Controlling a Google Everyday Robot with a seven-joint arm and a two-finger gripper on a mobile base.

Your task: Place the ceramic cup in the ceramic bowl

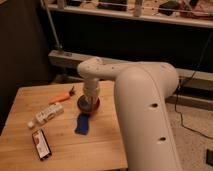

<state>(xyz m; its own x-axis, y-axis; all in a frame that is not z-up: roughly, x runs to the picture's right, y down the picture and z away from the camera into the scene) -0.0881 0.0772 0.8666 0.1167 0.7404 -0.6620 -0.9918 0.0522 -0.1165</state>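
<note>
One ceramic cup [85, 103] is seen inside one ceramic bowl [94, 106] on the surface [100, 147], directly under the tool [89, 101], whose state cannot be told.
</note>
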